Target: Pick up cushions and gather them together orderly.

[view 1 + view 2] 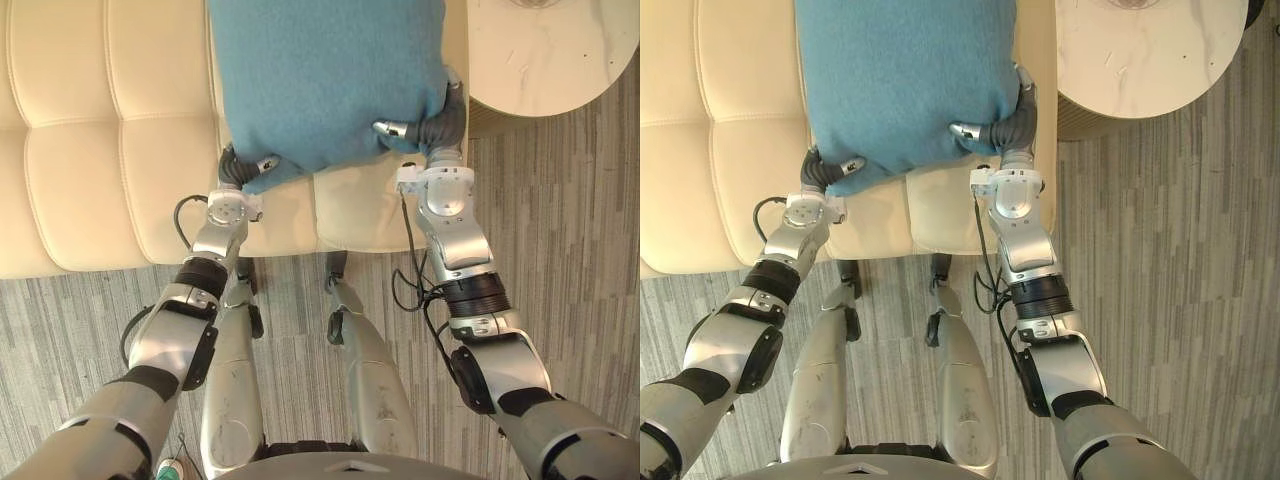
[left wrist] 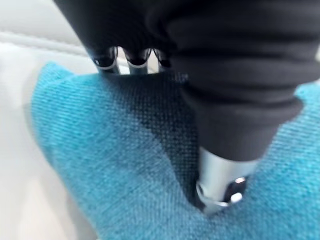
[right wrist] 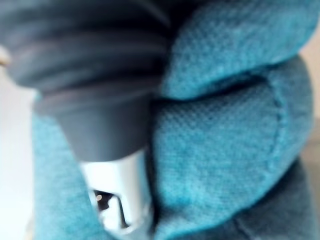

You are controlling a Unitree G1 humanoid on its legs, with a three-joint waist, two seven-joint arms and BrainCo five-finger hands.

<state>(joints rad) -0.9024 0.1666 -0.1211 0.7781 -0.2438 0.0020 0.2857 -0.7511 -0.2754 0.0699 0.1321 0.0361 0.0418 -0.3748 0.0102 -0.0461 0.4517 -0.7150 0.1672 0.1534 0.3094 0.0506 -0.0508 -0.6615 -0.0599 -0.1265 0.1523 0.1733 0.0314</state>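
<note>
**One cushion in hand, placing left to do**

Nearest you, grey wood-grain floor [image 1: 560, 220] runs under both arms.

Your left hand [image 1: 238, 170] is closed on the near left corner of the teal-blue woven fabric cushion [image 1: 320, 80]. The thumb lies on top and the fingers [image 2: 107, 60] are tucked under, so the cloth is pinched between them. Your right hand [image 1: 436, 128] is clamped the same way on the near right corner. Its thumb is pressed onto the top face, and the fabric bunches up beside it in the right wrist view.

The cushion is held flat between the two hands, over the seat of the cream quilted leather sofa [image 1: 100, 150]. Its far edge runs out of view, so you can't tell whether it is fully lifted or partly resting on the seat.

Beyond the sofa's right end stands a round white marble-topped table [image 1: 540, 50], well apart from the cushion.

Judgement: the grasp on this cushion is done. Carrying it, setting it down square and releasing it are all left. The progress of gathering the other cushions can't be judged from here.
</note>
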